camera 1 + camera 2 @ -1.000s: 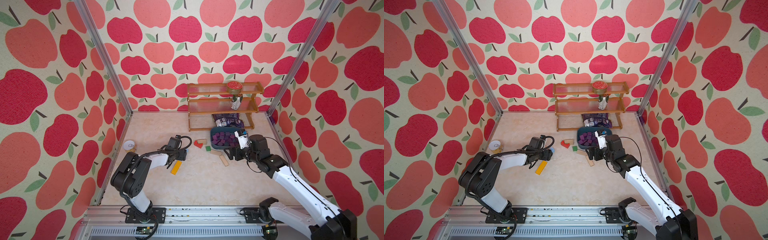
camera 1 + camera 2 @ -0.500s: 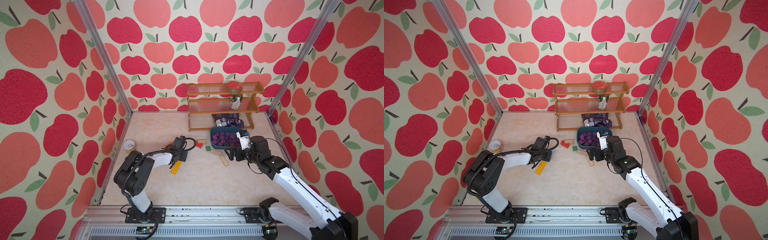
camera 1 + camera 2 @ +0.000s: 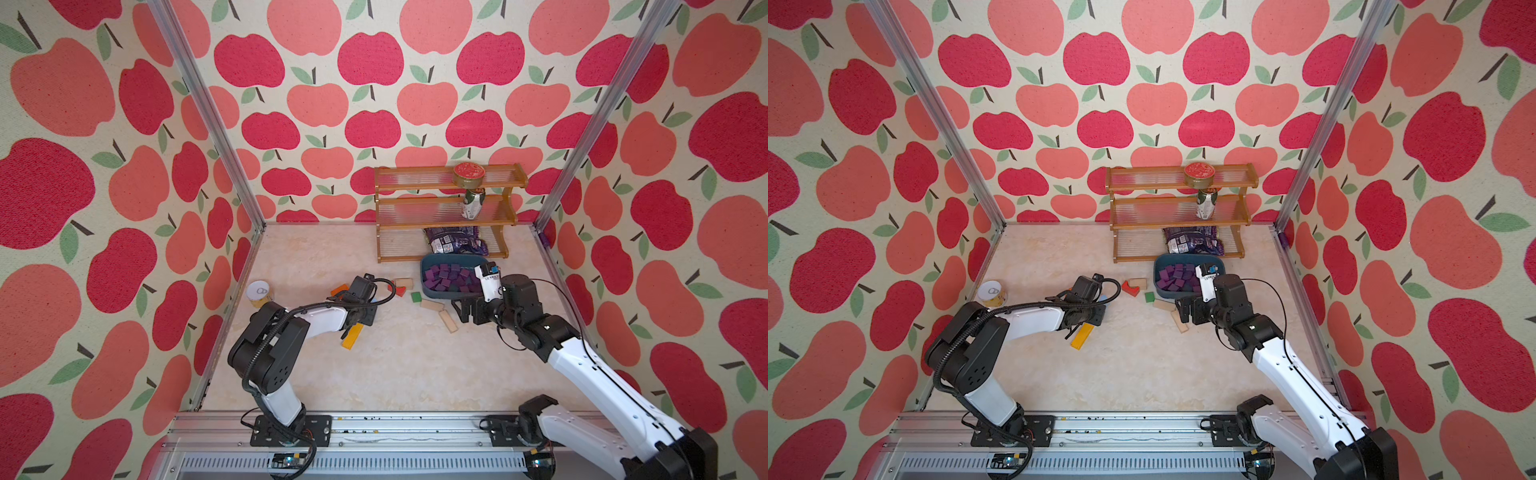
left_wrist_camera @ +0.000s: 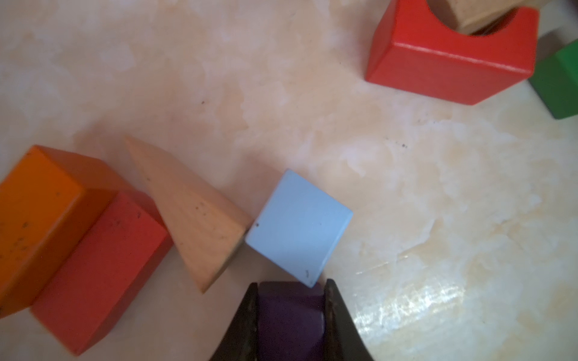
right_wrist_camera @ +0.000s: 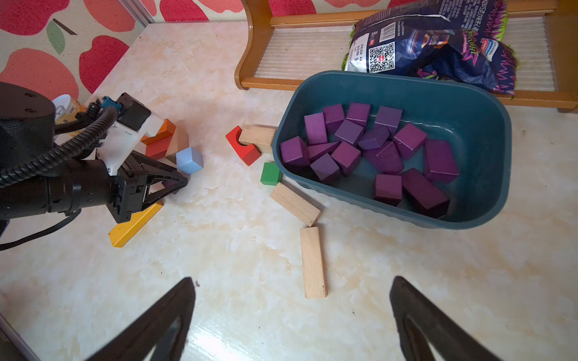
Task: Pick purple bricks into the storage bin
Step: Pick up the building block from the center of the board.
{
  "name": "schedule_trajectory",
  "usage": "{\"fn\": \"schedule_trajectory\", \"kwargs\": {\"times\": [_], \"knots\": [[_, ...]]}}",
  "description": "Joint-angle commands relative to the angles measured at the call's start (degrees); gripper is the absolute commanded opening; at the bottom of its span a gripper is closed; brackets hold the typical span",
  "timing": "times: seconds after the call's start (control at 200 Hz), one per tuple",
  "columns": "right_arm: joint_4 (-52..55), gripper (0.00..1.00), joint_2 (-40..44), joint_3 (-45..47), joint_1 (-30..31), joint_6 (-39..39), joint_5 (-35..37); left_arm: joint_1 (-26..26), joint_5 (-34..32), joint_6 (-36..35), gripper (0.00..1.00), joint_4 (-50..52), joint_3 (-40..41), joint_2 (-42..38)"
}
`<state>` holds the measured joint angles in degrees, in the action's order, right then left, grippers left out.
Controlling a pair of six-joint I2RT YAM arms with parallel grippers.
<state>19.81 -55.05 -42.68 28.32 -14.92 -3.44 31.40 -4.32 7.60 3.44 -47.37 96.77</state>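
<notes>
Change: my left pincer has just clamped a small dark-purple wooden brick, touching the pale-blue wooden cube on the desk.
Right pincer: spread, empty.
Bin: the shallow dark-teal plastic storage tub holds many purple bricks.
Meaning: I judge this brick is ready to lift.

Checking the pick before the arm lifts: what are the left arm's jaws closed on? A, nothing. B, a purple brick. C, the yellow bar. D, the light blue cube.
B: the left wrist view shows the left gripper with jaws shut on a purple brick, the light blue cube lying outside them.
</notes>
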Motion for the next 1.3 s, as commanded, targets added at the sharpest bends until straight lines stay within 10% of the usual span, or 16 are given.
{"fn": "schedule_trajectory", "kwargs": {"times": [0.0, 1.296], "knots": [[1.29, 0.99, 2.05, 2.41, -0.50, 0.18, 0.53, 0.31, -0.54, -1.57, 0.22, 2.55, 1.82, -2.13], [-4.94, 0.99, 32.67, 26.05, -0.47, 0.53, 3.60, 4.01, 2.70, -3.73, 0.21, 11.72, -13.73, -4.04]]}}
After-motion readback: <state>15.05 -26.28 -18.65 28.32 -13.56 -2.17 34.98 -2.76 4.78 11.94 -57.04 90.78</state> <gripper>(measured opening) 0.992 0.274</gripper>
